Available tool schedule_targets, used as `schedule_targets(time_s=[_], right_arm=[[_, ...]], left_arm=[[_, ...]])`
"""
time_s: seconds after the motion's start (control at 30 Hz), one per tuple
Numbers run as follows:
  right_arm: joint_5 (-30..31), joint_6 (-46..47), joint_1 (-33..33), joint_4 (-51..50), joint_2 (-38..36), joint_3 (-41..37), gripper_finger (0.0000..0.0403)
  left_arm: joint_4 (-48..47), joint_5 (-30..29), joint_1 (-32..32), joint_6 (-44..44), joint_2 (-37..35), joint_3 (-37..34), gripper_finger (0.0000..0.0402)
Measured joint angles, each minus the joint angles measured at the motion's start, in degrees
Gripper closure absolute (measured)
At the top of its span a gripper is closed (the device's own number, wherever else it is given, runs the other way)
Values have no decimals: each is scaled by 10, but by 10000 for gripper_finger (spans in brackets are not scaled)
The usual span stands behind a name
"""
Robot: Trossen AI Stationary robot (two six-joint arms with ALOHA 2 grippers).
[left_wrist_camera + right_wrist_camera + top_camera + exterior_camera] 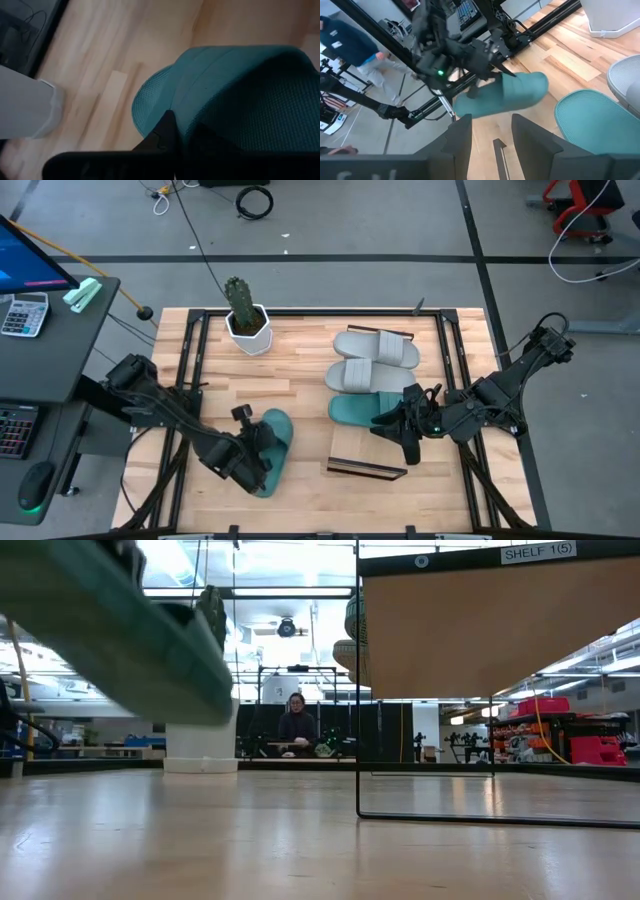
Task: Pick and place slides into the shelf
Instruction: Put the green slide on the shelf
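Teal and lifted clear of the wood, one slide point(272, 442) hangs clenched in the left gripper point(252, 452) near the table's point(300, 370) front left (the low view shows its sole off the surface). The right gripper point(408, 430) hovers with fingers parted over the shelf point(365, 455), beside the second teal slide point(355, 411) lying about the middle of the shelf. Two grey slides point(372, 362) lie just behind that one, side by side. A potted cactus point(244, 315) stands at the table's far edge.
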Motion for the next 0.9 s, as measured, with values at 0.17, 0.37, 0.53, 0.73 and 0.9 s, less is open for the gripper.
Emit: schedule_targets(time_s=[0.17, 0.37, 0.53, 0.73, 0.9], right_arm=[[1, -5, 6, 0, 0, 0, 257], [6, -11, 30, -7, 0, 0, 257], [43, 5, 62, -26, 0, 0, 257], [95, 50, 106, -57, 0, 0, 257], [154, 83, 142, -66, 0, 0, 257]], left_arm=[[-121, 2, -6, -28, 0, 96, 388], [-266, 7, -18, -179, -1, 206, 388], [-297, 9, -28, -289, -1, 287, 388], [-292, 20, -27, -353, -2, 346, 388], [-288, 40, -19, -392, -2, 361, 388]])
